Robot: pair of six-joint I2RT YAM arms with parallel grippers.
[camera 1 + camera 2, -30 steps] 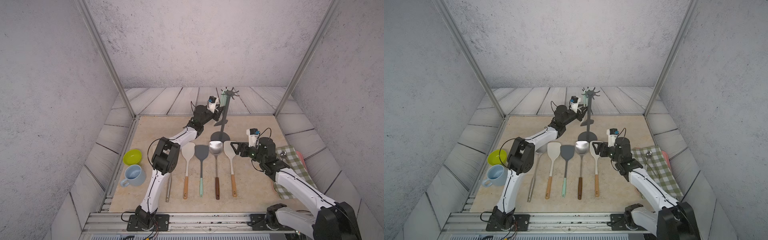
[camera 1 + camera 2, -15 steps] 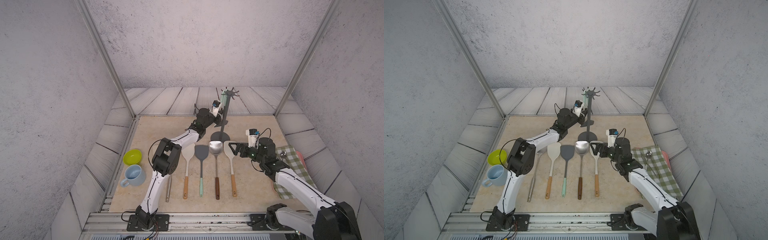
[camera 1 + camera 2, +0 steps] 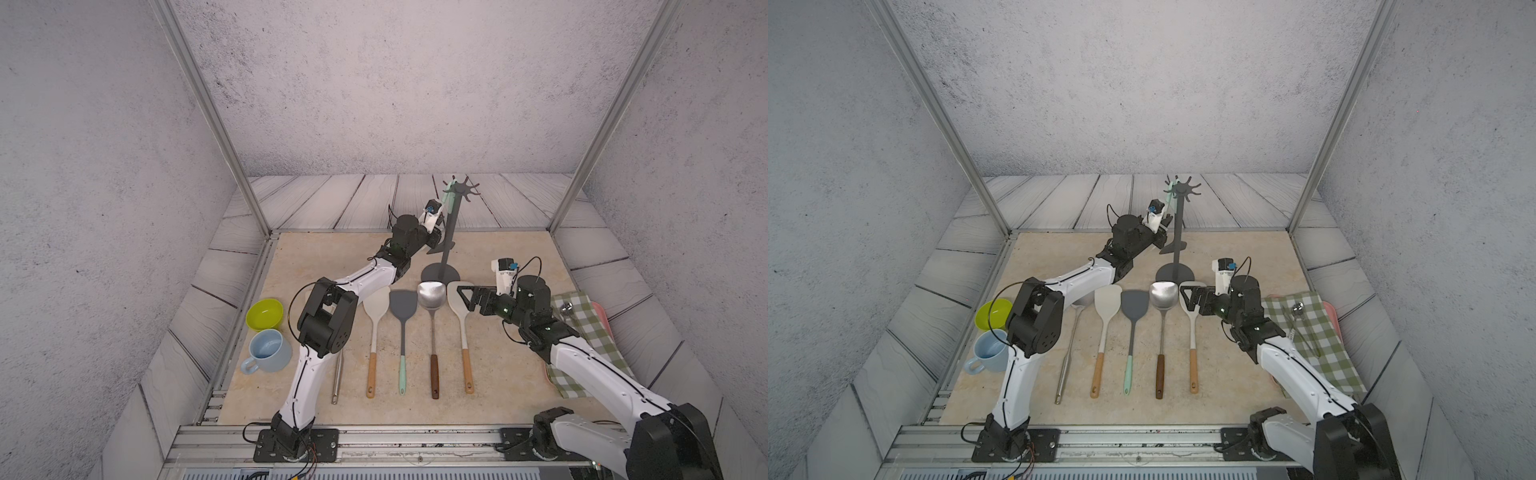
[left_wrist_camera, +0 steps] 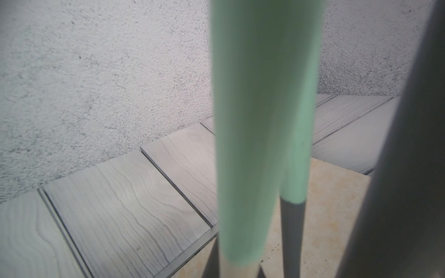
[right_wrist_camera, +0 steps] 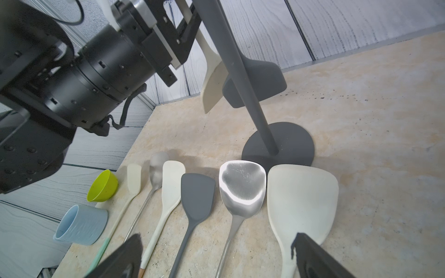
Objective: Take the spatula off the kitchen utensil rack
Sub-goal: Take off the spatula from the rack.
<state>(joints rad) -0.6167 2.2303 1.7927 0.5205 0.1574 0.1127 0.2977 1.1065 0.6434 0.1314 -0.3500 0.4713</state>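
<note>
Clamping the cream-bladed spatula [image 5: 212,79], the left end effector [image 3: 434,232] seems to have its grasp; that spatula hangs on the kitchen utensil rack [image 3: 451,232] at the tabletop's [image 3: 519,257] twelve o'clock, so unhooking remains. At three o'clock the right end effector [image 3: 465,297] gapes, empty.

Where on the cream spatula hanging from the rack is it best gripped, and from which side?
Grip the cream spatula by its thin neck, below the mint handle, coming from the robot's left: it hangs blade down, with the rack pole and grey spatula crowding its right. The left pincer is shut there.
</note>
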